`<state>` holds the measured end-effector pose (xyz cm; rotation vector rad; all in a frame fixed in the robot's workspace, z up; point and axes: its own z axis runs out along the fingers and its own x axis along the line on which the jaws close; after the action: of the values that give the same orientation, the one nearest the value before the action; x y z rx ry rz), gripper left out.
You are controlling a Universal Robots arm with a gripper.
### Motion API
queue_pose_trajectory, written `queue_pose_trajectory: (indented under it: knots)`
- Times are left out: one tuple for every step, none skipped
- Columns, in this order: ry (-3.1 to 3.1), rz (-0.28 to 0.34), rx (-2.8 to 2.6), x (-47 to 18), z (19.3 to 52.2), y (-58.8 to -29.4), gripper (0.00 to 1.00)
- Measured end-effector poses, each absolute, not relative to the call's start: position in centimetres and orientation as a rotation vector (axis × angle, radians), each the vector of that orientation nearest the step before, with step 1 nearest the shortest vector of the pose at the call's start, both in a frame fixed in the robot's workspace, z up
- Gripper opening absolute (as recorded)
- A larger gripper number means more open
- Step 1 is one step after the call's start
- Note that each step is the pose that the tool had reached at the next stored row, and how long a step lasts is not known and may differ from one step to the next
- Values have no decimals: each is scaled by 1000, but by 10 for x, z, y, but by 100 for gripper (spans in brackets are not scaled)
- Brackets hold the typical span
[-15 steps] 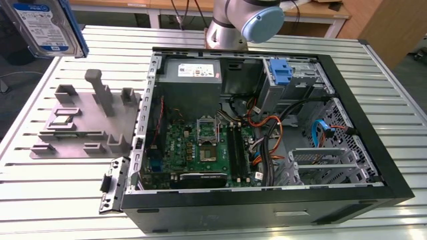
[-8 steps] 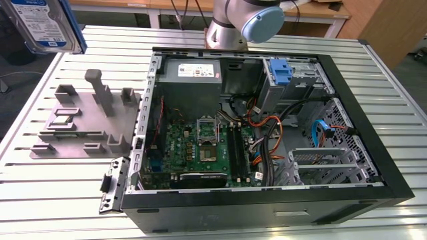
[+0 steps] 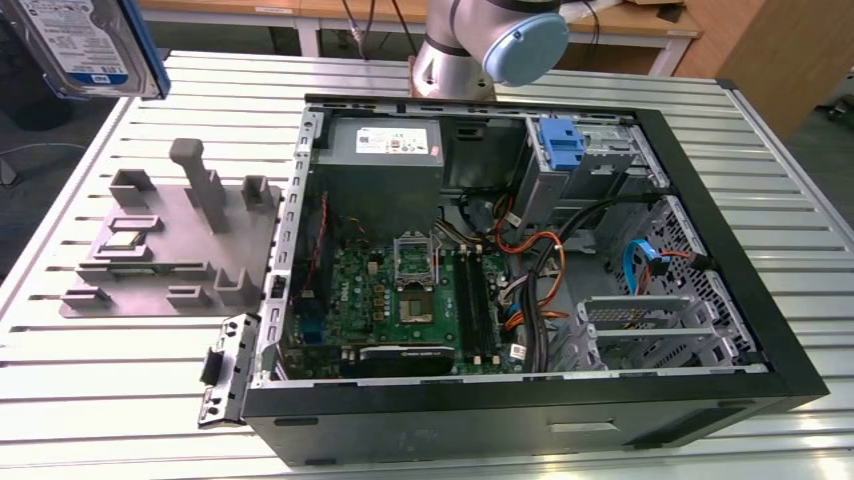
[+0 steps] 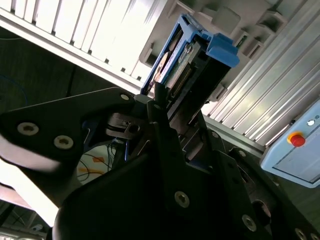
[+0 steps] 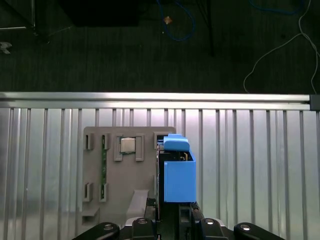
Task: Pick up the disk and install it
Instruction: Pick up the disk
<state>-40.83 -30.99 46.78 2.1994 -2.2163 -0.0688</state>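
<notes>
1. The black gripper (image 4: 177, 117) is clenched on the disk (image 4: 195, 55), a flat silver-grey metal hard drive with a bright blue plastic bracket along its edges. In the second wrist view its dark fingers (image 4: 161, 112) press on the two faces, and the drive stands edge-on out of them.
2. In the first wrist view the blue bracket end of the drive (image 5: 177, 175) rises straight out of the gripper (image 5: 172, 215), so the hold looks square and not tilted.
3. The pick-up part therefore looks done. The drive touches nothing but the fingers and hangs in the air.
4. Beneath it lies the flat grey plastic parts holder (image 5: 125, 200) with its upright slots. It rests on the ribbed aluminium desk (image 5: 250, 150).
5. In the exterior view the drive (image 3: 74, 40) hangs high at the exterior view's left, white-and-blue label showing. It is above the holder (image 3: 147, 270) and well apart from the open black computer case (image 3: 534, 420).
6. The installing part is not yet done, since the drive is outside the case altogether.
7. Inside the case sit a green motherboard (image 3: 387, 300), a grey boxy power supply (image 3: 380, 145) and a bare perforated metal drive cage (image 3: 641, 320). A second blue bracket piece (image 3: 561, 145) stands in the far bay.
8. Which bay is meant for the drive cannot be told.
9. Farthest off, the arm's grey and pale blue base joint (image 3: 487, 45) stands behind the case.
</notes>
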Motion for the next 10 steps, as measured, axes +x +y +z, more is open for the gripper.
queue_pose_trajectory:
  knots:
    - [-2216, -69, 2199, -408, 469, -310, 35]
    - [-2216, -69, 2199, -408, 470, -310, 35]
    - [-2216, -69, 2199, -408, 470, -310, 35]
    - [-2216, -69, 2199, -408, 471, -310, 35]
    - [-2216, -69, 2199, -408, 471, -310, 35]
    - [-2216, -69, 2199, -408, 471, -310, 35]
    - [-2216, -69, 2200, -408, 471, -310, 35]
    - [-2216, -69, 2199, -408, 471, -310, 35]
    - [-2216, -69, 2199, -408, 471, -310, 35]
    - [-2216, -69, 2199, -408, 471, -310, 35]
